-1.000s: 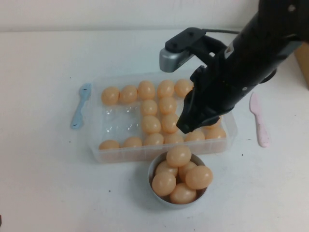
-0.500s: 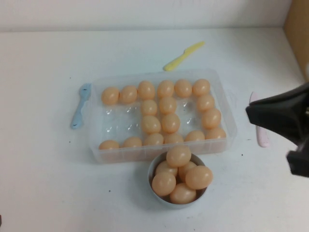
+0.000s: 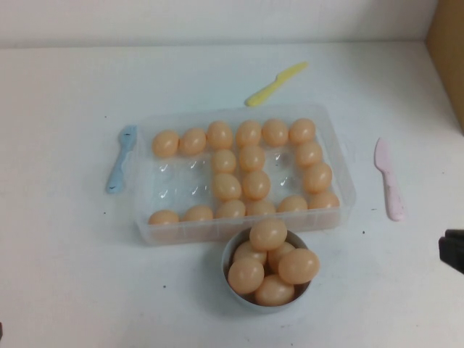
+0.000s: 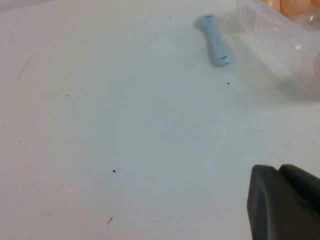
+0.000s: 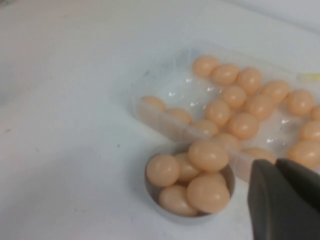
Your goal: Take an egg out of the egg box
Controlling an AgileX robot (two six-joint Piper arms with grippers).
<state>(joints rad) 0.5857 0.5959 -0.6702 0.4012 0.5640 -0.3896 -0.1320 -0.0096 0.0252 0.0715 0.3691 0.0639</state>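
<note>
White table (image 3: 65,275) holds the egg box (image 3: 341,156); right tool (image 3: 452,252), closed, is cropped at its edge; left tool (image 4: 282,205), state unclear

Right gripper (image 5: 280,200) is pulled way off to the right side, only a dark sliver of it shows at the edge of the high view, jaws closed and holding nothing. Left gripper (image 4: 285,200) hangs low over the table on the left, only its dark tip visible.
</note>
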